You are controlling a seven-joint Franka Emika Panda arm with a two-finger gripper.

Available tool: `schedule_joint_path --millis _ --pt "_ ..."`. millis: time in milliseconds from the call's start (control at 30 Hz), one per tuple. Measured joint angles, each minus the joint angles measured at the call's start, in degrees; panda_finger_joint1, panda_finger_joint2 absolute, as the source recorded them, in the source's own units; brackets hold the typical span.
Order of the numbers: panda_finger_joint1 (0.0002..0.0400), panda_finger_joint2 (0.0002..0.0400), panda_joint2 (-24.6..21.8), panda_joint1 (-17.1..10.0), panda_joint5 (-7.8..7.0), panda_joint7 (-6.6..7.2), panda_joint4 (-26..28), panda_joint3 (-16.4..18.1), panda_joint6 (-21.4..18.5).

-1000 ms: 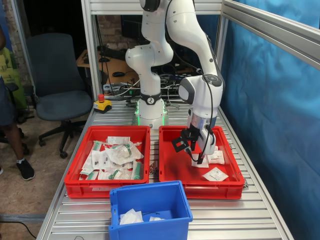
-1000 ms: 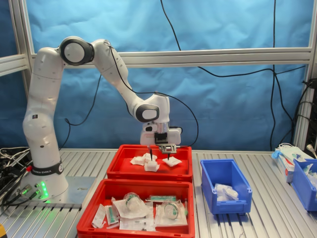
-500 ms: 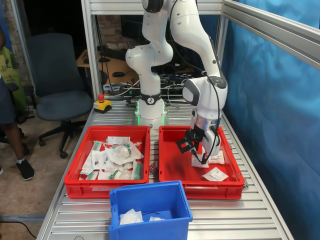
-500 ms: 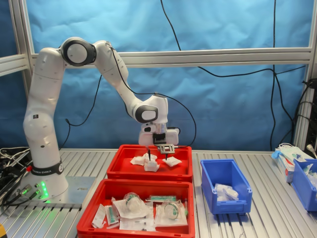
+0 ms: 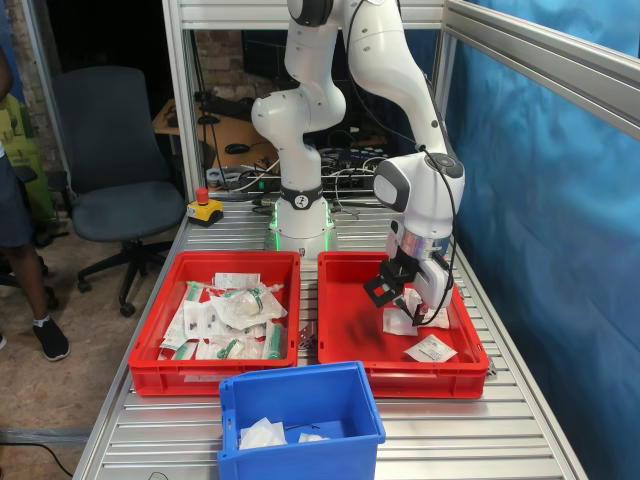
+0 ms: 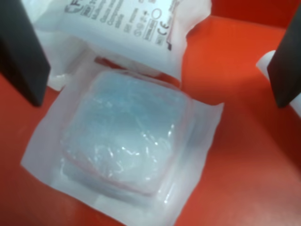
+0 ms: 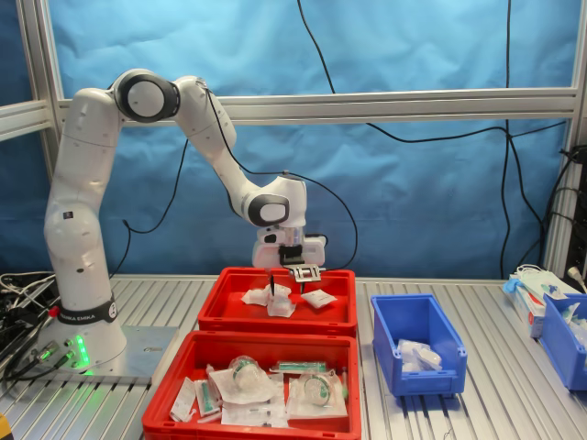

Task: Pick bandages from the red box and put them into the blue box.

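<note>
bandages: white sealed packets [image 5: 431,348] on the floor of the red tray [image 5: 346,352] at the first exterior view's right; one lies alone at the near side, a small cluster [image 5: 400,318] sits just under the arm's tool
packet under tool: wrist view shows a squarish clear-topped packet [image 6: 123,147] on red floor, a printed white packet [image 6: 123,28] overlapping its far edge
gripper: [image 5: 408,300] low inside that tray, over the cluster; in the wrist view its dark fingers [image 6: 21,51] stand wide, one on each side of the packet, nothing between them but the packet lying flat; contact with the packet hard to tell
blue box: [image 5: 298,415] near side of the table in the first exterior view, in front of both trays, a couple of white packets already in its bottom; in the second exterior view it sits at the second exterior view's right [image 7: 417,343]
second red tray: [image 5: 223,322] beside the first, at the first exterior view's left, heaped with larger wrappers with green rolls
in the way: arm's hand covers part of the cluster in the first exterior view
only first exterior view: red-topped stop button [image 5: 204,207], office chair [image 5: 115,165], person's leg at edge
only second exterior view: another blue bin [image 7: 564,339] at the far right edge
</note>
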Motion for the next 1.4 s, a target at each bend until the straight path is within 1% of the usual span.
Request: schedule_joint_path --millis 100,500,1300,1333,1400 --pt "0.0400 0.0400 0.8 0.2 0.00 -0.26 0.0 0.1 0.0" --pt "0.0400 0.0400 3.2 0.4 0.00 -0.56 -0.2 0.1 0.0" --pt "0.0400 0.0400 4.1 0.4 0.00 -0.66 -0.4 0.1 0.0" --pt "0.0368 0.0368 4.1 0.4 0.00 -0.66 -0.4 0.1 0.0" --pt "0.0368 0.0368 4.1 0.4 0.00 -0.66 -0.4 0.1 0.0"
